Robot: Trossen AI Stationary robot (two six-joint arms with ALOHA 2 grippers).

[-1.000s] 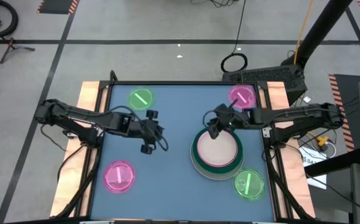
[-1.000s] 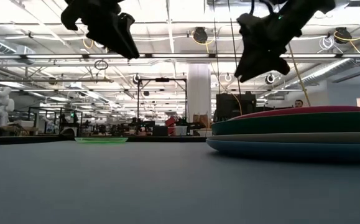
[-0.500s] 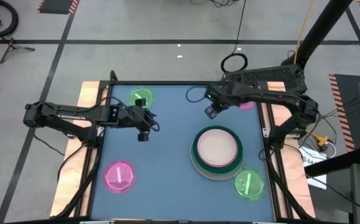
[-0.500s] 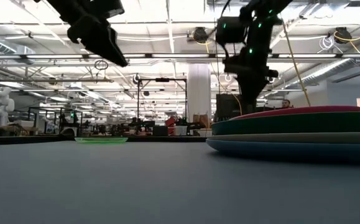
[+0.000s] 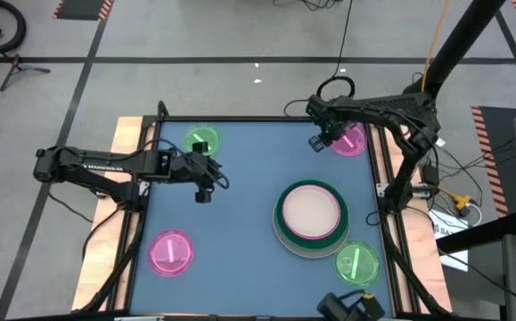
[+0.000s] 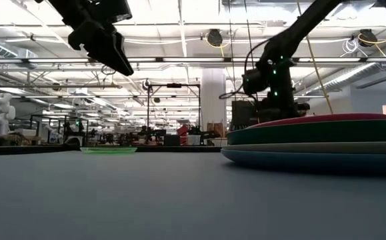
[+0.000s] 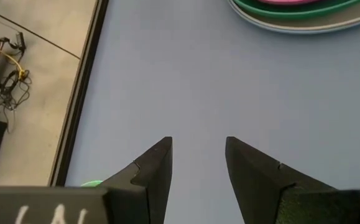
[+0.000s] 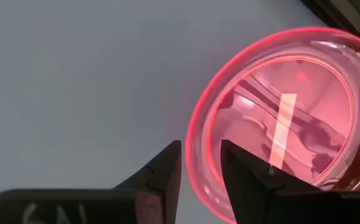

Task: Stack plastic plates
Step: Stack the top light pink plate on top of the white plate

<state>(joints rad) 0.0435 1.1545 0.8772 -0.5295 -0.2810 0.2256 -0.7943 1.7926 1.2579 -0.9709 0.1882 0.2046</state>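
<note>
A stack of large plates [image 5: 309, 214], cream-pink on top with green and grey-white rims below, sits right of centre; it also fills the right of the low view [image 6: 313, 143]. Small striped plates lie flat on the mat: green [image 5: 202, 143] far left, pink [image 5: 170, 252] near left, green [image 5: 357, 265] near right, pink [image 5: 350, 140] far right. My right gripper [image 5: 323, 140] is low at that far-right pink plate [image 8: 279, 124], open, its fingers on either side of the plate's rim [image 8: 195, 146]. My left gripper [image 5: 206, 185] hovers open near the far-left green plate.
The blue mat [image 5: 240, 223] lies bare between the plates. Wooden borders and black rails [image 5: 143, 178] frame the table. A dark object [image 5: 351, 308] shows at the near edge. In the left wrist view the stack's rim [image 7: 291, 15] lies beyond my open fingers [image 7: 155, 162].
My right gripper left the stack, swung toward the far edge, then right and down onto the far-right pink plate. My left gripper shifted a little toward the far left, then stayed. No plate moved.
</note>
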